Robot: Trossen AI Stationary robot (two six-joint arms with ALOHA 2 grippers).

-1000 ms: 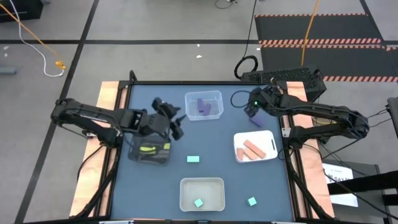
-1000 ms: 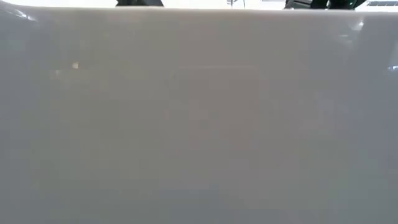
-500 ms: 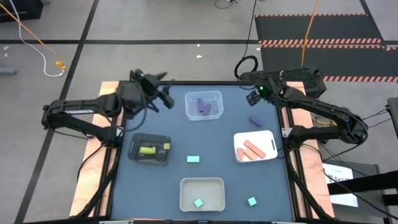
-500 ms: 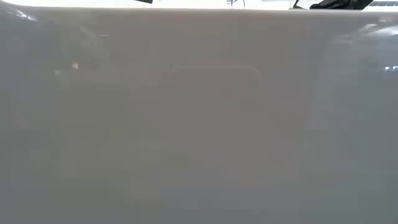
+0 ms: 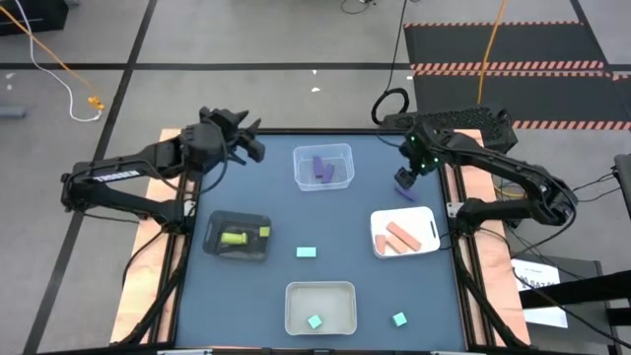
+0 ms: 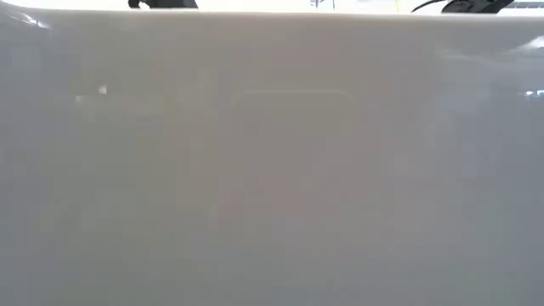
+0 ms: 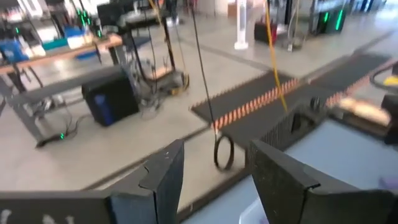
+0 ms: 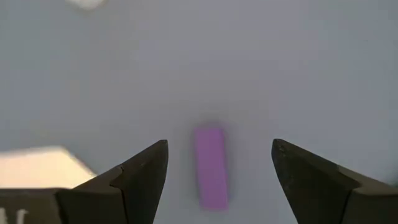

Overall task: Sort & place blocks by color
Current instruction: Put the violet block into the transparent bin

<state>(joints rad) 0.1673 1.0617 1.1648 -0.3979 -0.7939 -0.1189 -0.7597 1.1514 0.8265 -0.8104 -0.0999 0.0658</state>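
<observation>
Right below my right claw [image 8: 219, 171], fingers spread wide with nothing between them, lies a purple block [image 8: 210, 167]: a short flat bar, long side pointing away, bare on the counter [image 5: 296, 222]. My left claw [image 7: 214, 174] hangs parted, empty, at the counter's far corner.

No text, label, brand or number can be read anywhere but the name "TROSSEN" in white on my left arm; a white paper beside the table's right edge is too small to read.
</observation>
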